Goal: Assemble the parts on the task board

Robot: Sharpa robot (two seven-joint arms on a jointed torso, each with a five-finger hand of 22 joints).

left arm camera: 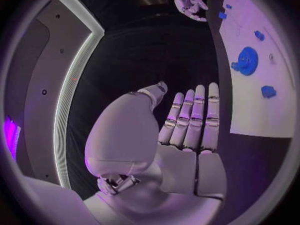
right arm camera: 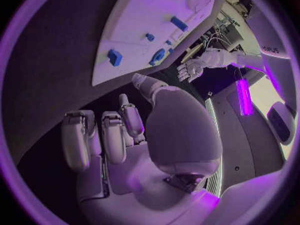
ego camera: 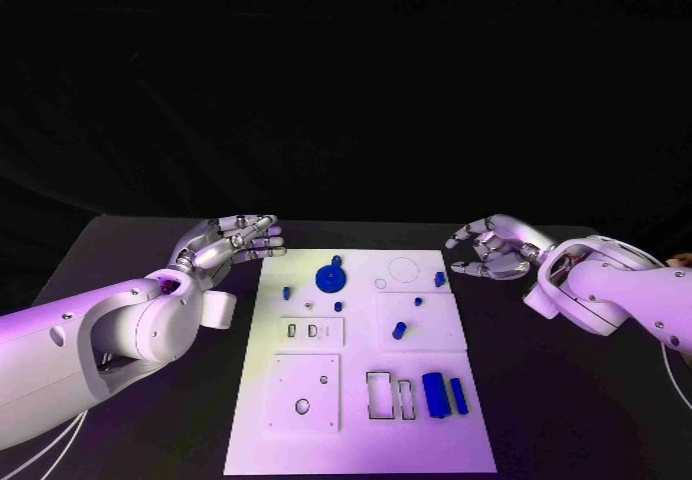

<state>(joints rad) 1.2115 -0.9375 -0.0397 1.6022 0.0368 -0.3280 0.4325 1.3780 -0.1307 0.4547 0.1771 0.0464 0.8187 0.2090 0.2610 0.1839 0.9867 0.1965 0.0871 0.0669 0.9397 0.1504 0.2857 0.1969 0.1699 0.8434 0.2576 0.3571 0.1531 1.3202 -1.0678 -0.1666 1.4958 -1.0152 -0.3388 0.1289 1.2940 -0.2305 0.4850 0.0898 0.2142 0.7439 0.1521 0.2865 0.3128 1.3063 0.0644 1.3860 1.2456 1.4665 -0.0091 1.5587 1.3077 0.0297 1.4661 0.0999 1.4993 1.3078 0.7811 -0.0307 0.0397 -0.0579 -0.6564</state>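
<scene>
assembly barely begun, both robot hands empty

the task board [ego camera: 361, 440] lies mid-table, its near end toward the table's front edge. a blue gear [ego camera: 330, 275] and small blue pegs [ego camera: 400, 330] sit near its far end; two blue bars [ego camera: 444, 394] lie loose beside empty slots, so most work seems left. the left robot hand [ego camera: 231, 243] hovers off the board's far left corner, fingers straight, holding nothing. the right robot hand [ego camera: 490, 250] hovers off the far right corner, fingers curled and apart, empty.

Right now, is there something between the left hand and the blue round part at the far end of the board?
Nothing visible. The left hand hovers off the task board's far left corner, holding nothing, and only bare board lies between it and the blue round part.
</scene>
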